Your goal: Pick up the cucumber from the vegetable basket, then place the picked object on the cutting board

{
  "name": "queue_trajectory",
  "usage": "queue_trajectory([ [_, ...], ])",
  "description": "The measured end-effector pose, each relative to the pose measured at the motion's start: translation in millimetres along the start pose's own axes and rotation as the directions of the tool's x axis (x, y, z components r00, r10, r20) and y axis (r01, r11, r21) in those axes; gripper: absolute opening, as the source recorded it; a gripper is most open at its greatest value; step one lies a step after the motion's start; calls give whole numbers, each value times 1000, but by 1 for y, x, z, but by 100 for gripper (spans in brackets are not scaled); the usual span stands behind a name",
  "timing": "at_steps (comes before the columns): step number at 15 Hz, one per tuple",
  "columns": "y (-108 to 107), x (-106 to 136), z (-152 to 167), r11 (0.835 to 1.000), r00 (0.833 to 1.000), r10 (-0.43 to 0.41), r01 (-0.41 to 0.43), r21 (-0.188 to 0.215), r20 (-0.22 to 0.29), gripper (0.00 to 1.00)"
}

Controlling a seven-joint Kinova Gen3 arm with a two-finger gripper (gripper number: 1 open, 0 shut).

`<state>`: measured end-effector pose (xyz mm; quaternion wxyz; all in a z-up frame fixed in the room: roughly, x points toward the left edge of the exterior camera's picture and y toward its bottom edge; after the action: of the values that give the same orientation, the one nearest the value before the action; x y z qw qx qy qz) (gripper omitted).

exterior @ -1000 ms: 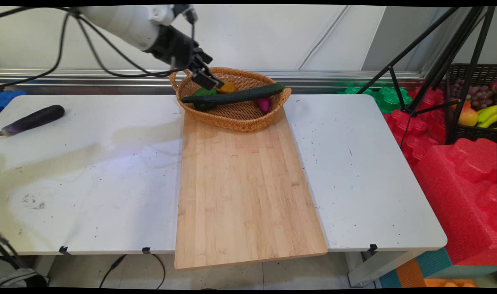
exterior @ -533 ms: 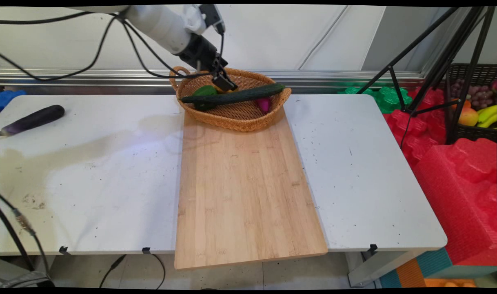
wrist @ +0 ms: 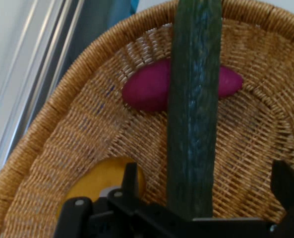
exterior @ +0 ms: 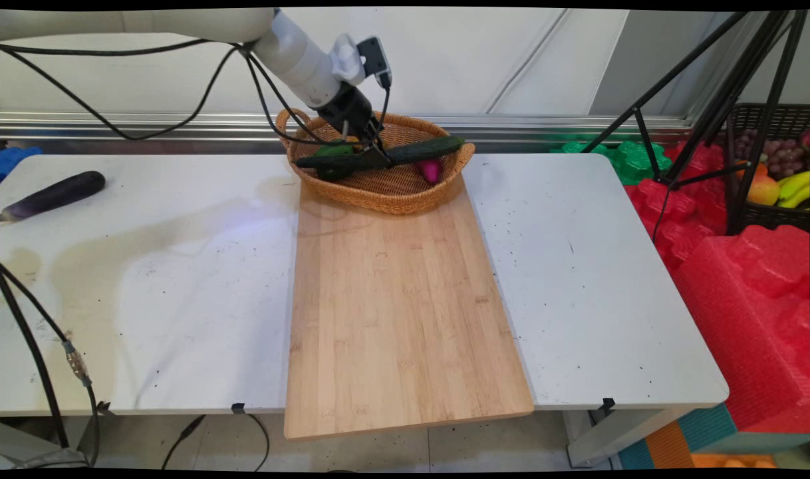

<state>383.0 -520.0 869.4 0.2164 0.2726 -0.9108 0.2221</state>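
Note:
A woven basket (exterior: 386, 195) stands at the far end of a wooden board (exterior: 398, 299). A long dark green cucumber (exterior: 415, 152) lies across it, over a purple sweet potato (exterior: 430, 170) and beside a green vegetable (exterior: 332, 150). My gripper (exterior: 377, 157) is down inside the basket, open, one finger on each side of the cucumber's middle. In the hand view the gripper (wrist: 208, 181) straddles the cucumber (wrist: 194, 114). There the purple sweet potato (wrist: 147, 91) lies under the cucumber, and a yellow fruit (wrist: 99, 181) sits by the left finger on the basket's weave (wrist: 47, 129).
A dark purple eggplant (exterior: 52, 194) lies on the white table (exterior: 591, 266) at the far left. A black tripod (exterior: 704, 100), red foam blocks (exterior: 744, 279) and a black crate of fruit (exterior: 774, 173) stand off the table's right side. Black cables hang from the arm.
The arm has swung right and lowered into the basket. The gripper went from above the basket's left side to straddling the cucumber, and now hides the yellow fruit in the main view.

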Motion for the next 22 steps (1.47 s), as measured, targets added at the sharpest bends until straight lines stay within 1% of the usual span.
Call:
queue_trajectory([
  [4,-2,1,23,1000,999,16,-16,-15,28,100],
  [8,-2,2,38,1000,999,17,-16,-14,52,100],
  [9,-1,2,40,1000,998,17,-16,-12,57,0],
  [13,0,5,46,1000,998,27,-27,2,65,0],
  [17,2,9,42,999,997,42,-44,26,63,0],
  [19,4,13,36,998,997,44,-47,41,56,0],
  [22,10,22,12,995,999,46,-48,82,27,0],
])
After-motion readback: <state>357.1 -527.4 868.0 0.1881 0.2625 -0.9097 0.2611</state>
